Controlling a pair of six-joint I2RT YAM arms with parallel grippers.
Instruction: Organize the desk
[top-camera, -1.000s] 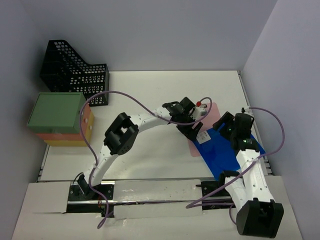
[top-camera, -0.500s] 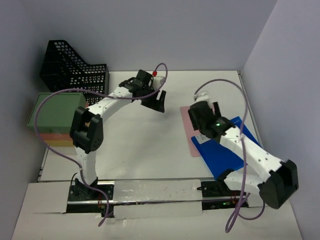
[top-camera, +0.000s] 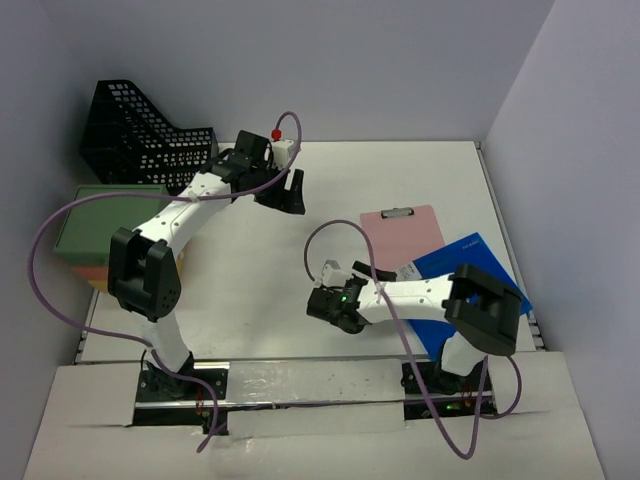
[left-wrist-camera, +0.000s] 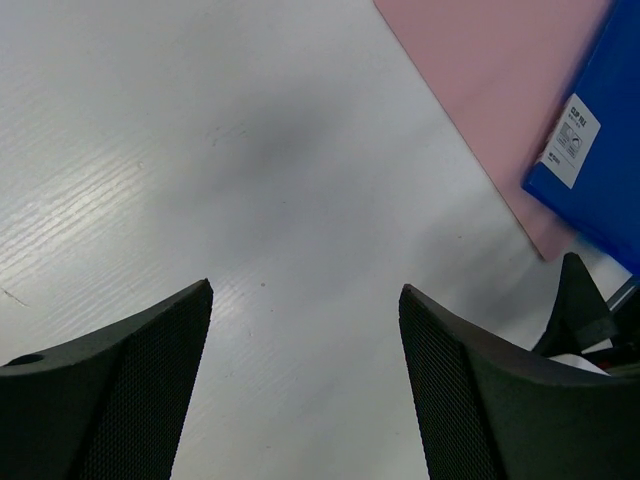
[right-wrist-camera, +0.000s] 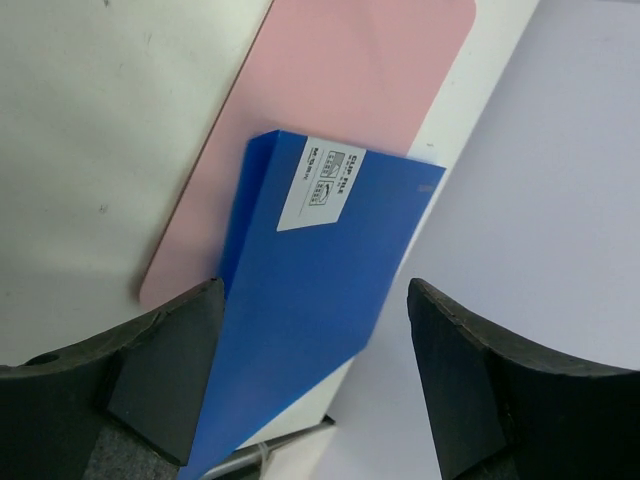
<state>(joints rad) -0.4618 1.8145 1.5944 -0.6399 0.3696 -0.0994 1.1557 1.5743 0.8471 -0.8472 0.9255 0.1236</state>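
Observation:
The white desk (top-camera: 400, 170) carries a pink clipboard (top-camera: 398, 240) at the right, with a blue folder (top-camera: 478, 275) partly on top of it. My left gripper (top-camera: 290, 192) is open and empty over bare desk at the back left of centre. In the left wrist view (left-wrist-camera: 305, 288) its fingers frame white desk (left-wrist-camera: 250, 150), with the clipboard (left-wrist-camera: 480, 90) and folder (left-wrist-camera: 600, 150) far right. My right gripper (top-camera: 328, 305) is open and empty, low near the front centre. In the right wrist view (right-wrist-camera: 315, 285) the folder (right-wrist-camera: 320, 330) and clipboard (right-wrist-camera: 350, 90) show between the fingers, untouched.
A black mesh file holder (top-camera: 140, 140) stands at the back left corner. A green box (top-camera: 110, 222) tops a stack of orange and yellow ones at the left edge. Lavender walls (top-camera: 560, 150) close the right and back sides; the right one shows in the right wrist view (right-wrist-camera: 540, 250).
My left arm swung from over the clipboard to the back left. My right arm drew off the folder and folded toward the front centre. The clipboard's clip end is now uncovered.

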